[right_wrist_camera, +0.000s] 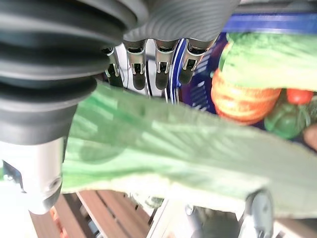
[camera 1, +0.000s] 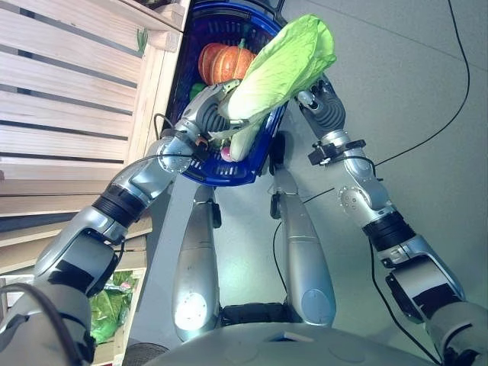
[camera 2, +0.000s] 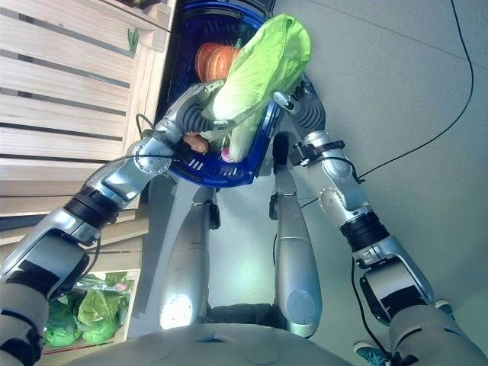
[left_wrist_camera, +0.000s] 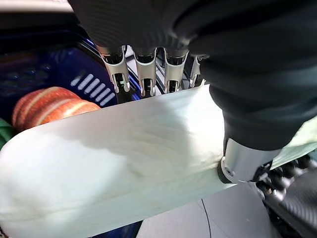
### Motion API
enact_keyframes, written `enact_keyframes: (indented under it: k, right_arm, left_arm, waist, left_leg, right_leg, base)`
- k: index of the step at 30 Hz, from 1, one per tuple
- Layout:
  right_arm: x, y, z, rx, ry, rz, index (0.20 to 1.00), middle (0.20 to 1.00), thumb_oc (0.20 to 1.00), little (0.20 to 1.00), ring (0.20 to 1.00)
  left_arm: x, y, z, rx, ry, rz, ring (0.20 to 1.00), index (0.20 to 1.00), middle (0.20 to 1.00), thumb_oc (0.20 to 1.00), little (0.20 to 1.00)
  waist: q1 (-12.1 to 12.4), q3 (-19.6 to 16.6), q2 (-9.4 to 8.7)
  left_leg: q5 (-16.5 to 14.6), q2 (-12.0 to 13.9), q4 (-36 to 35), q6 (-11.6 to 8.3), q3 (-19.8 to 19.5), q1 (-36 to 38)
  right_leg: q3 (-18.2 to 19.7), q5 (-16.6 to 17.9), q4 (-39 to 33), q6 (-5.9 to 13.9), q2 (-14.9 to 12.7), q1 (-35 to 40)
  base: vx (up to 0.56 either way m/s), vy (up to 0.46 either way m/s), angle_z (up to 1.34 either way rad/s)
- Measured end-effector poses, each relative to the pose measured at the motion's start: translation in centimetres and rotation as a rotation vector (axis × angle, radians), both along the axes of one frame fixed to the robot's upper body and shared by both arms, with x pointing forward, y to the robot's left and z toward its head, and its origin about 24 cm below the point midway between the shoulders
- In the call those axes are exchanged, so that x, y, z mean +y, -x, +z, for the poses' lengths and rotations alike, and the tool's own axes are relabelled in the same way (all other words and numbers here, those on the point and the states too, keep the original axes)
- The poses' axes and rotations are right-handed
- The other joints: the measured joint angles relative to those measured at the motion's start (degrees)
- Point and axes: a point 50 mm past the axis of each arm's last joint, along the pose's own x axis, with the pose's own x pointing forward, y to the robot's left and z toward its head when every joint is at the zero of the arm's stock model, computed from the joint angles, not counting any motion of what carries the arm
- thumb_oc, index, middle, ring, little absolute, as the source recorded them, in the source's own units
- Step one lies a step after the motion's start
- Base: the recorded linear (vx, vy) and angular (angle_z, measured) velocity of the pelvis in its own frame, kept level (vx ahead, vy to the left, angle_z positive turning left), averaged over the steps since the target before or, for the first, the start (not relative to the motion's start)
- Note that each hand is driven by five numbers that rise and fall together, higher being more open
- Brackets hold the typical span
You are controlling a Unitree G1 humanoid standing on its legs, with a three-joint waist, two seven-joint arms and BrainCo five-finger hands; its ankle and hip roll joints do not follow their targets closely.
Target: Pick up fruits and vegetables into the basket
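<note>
A big cabbage (camera 1: pixel 282 65) with light green leaves and a pale white stalk is up in the air, over the right edge of the blue basket (camera 1: pixel 259 156). One hand holds it. The left hand (camera 1: pixel 213 107) grips the white stalk end, with its fingers (left_wrist_camera: pixel 143 74) curled over the top and its thumb underneath. The right hand (camera 1: pixel 316 95) is open beside the leafy end. Inside the basket sits an orange pumpkin (camera 1: pixel 225 62), with something dark green and something red beside it. The basket stands on the grey floor (camera 1: pixel 396 84), next to a wooden slatted shelf (camera 1: pixel 69 91).
</note>
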Motion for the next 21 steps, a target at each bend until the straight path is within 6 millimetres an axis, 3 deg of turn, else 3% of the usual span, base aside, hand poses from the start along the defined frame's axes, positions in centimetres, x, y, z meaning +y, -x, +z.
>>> enact_keyframes:
  k: [16, 17, 18, 19, 21]
  right_arm:
    - [0.30, 0.19, 0.62, 0.008, 0.055, 0.068, 1.000, 1.000, 1.000, 1.000, 1.000]
    - [0.30, 0.20, 0.61, 0.007, 0.057, 0.071, 0.733, 0.733, 0.733, 0.733, 0.733]
    - [0.29, 0.21, 0.61, 0.006, 0.058, 0.073, 0.564, 0.564, 0.564, 0.564, 0.564]
    - [0.27, 0.21, 0.63, 0.005, 0.060, 0.074, 0.238, 0.238, 0.238, 0.238, 0.238]
    - [-0.01, 0.19, 0.73, 0.002, 0.067, 0.067, 0.200, 0.200, 0.200, 0.200, 0.200]
  left_arm:
    - [-0.37, 0.20, 0.17, 0.023, -0.030, -0.032, 0.200, 0.200, 0.200, 0.200, 0.200]
    - [-0.38, 0.19, 0.16, 0.025, -0.032, -0.033, 0.200, 0.200, 0.200, 0.200, 0.200]
    - [-0.38, 0.19, 0.15, 0.028, -0.034, -0.035, 0.200, 0.200, 0.200, 0.200, 0.200]
    - [-0.38, 0.18, 0.16, 0.029, -0.036, -0.035, 0.200, 0.200, 0.200, 0.200, 0.200]
    - [-0.41, 0.24, 0.18, 0.032, -0.044, -0.042, 0.200, 0.200, 0.200, 0.200, 0.200]
  waist:
    - [0.2, 0.0, -0.03]
    - [0.2, 0.0, -0.03]
    - [0.2, 0.0, -0.03]
    - [0.1, 0.0, -0.03]
    - [0.2, 0.0, -0.03]
  left_leg:
    - [0.0, 0.0, 0.0, 0.00, -0.1, 0.0]
    - [0.0, 0.0, 0.0, 0.00, -0.1, 0.0]
    - [0.0, 0.0, 0.0, 0.00, -0.1, 0.0]
    - [0.0, 0.0, 0.0, 0.00, -0.1, 0.0]
    - [0.0, 0.0, 0.0, 0.00, -0.1, -0.1]
  right_leg:
    - [-0.1, 0.0, 0.0, 0.00, 0.0, 0.1]
    - [-0.1, 0.0, 0.0, 0.01, 0.0, 0.1]
    - [-0.1, 0.0, 0.0, 0.01, 0.0, 0.1]
    - [-0.1, 0.0, 0.0, 0.01, 0.0, 0.1]
    - [-0.1, 0.0, 0.0, 0.02, 0.0, 0.0]
  base:
    - [0.00, 0.000, 0.00]
    - [0.00, 0.000, 0.00]
    - [0.00, 0.000, 0.00]
    - [0.00, 0.000, 0.00]
    - [0.00, 0.000, 0.00]
